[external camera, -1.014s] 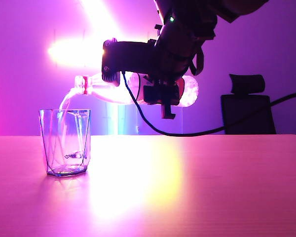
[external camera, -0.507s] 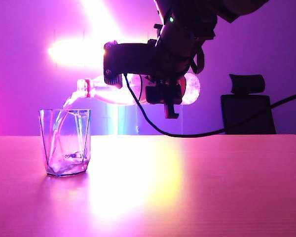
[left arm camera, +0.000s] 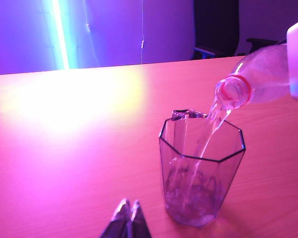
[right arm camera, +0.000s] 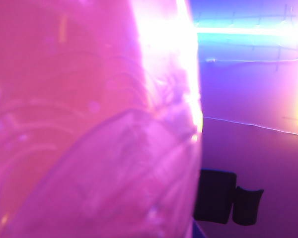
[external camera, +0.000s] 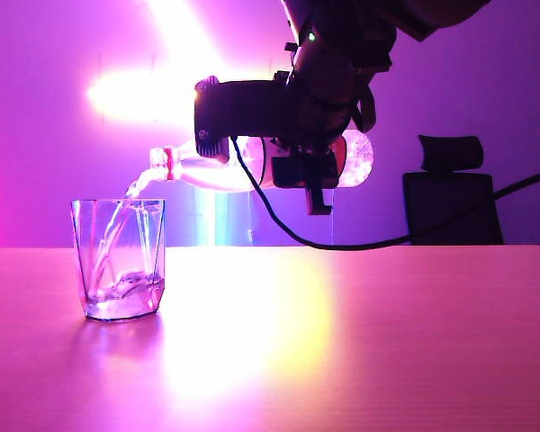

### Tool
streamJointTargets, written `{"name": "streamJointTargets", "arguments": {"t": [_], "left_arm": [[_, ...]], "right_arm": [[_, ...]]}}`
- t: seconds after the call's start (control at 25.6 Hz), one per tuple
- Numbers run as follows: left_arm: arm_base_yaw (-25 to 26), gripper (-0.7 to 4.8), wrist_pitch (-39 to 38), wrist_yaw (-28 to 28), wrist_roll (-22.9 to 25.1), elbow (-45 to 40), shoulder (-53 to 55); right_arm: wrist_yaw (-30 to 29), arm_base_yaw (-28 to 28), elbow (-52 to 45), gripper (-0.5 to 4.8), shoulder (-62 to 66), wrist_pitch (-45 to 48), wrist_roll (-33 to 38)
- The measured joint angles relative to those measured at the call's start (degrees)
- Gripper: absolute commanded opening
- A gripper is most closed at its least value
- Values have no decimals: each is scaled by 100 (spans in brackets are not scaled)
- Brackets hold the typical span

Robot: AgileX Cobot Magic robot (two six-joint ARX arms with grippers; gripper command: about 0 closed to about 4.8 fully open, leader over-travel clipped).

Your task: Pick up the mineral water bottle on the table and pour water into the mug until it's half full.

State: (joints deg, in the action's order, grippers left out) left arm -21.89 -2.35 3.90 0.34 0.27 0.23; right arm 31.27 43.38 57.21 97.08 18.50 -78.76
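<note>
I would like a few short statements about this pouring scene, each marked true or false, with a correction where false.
1. The right gripper holds the mineral water bottle tilted, mouth toward the mug. True.
2. The mug is already half full. False: water covers only its bottom part.
3. Water is streaming from the bottle into the mug. True.
4. The left gripper steadies the mug. False: its jaws are shut, near the mug but apart from it.
5. The mug lies tipped on the table. False: it stands upright.

Office-like lab room: office chair (external camera: 454,193) behind table (external camera: 360,342), neon strip light (left arm camera: 59,34) on wall.
</note>
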Motion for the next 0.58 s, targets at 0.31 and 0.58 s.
{"name": "streamJointTargets", "arguments": {"t": [0.31, 0.58], "left_arm": [[0, -2, 0, 0, 0, 0, 0], [0, -2, 0, 0, 0, 0, 0]], "right_arm": [[70, 2, 0, 220, 0, 2, -109], [83, 2, 0, 220, 0, 4, -122]]}}
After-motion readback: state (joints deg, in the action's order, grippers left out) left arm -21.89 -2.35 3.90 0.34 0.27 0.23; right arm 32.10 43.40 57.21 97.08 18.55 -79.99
